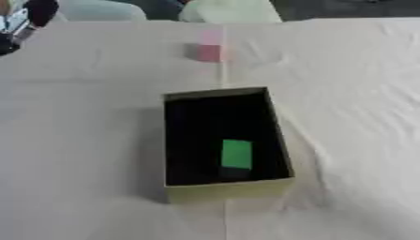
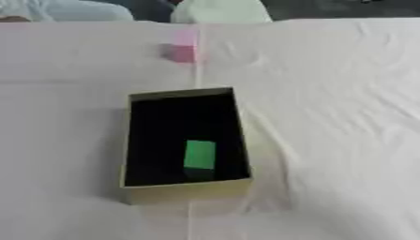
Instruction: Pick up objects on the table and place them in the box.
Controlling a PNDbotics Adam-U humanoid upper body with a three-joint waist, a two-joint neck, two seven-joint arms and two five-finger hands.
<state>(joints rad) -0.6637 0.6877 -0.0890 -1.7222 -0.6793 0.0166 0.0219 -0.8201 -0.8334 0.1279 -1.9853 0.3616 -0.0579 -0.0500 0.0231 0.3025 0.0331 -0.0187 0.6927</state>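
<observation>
Box [image 1: 227, 190] holds a green block [image 1: 236, 153]; pink block [image 1: 210, 47] beyond; left robot hand [image 1: 20, 23] at corner, fingers unreadable.

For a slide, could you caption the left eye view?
Green block lies in the open box; pink block waits beyond; left hand top left.

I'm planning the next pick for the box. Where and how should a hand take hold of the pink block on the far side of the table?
Grip the pink block across its left and right faces, coming down from above. It stands alone on the cloth beyond the box, nothing beside it, so both sides seem free. The left hand, showing at the upper left corner, looks nearer; the right hand is out of view.
</observation>
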